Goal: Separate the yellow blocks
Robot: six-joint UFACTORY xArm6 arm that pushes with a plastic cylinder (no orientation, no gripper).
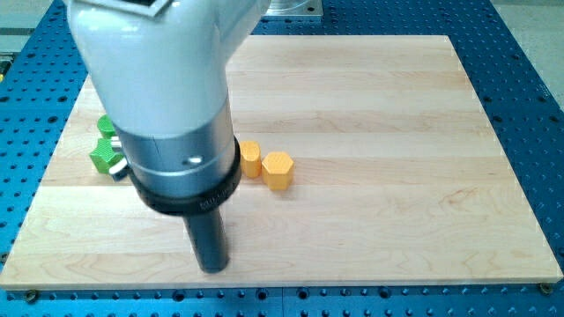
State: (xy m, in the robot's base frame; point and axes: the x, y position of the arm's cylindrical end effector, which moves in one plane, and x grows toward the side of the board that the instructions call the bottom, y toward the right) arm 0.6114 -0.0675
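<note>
Two yellow blocks sit near the board's middle, a little left of centre. The yellow hexagon block (pixel 277 170) is on the right. A second yellow block (pixel 251 159) touches its left side and is partly hidden by the arm; its shape is unclear. My tip (pixel 211 267) is at the lower end of the dark rod, below and to the left of both yellow blocks, apart from them. The arm's big grey body covers the board's upper left.
Green blocks (pixel 107 157) lie at the board's left edge, partly behind the arm; another green piece (pixel 106 126) shows just above. The wooden board (pixel 397 176) rests on a blue perforated table (pixel 529 88).
</note>
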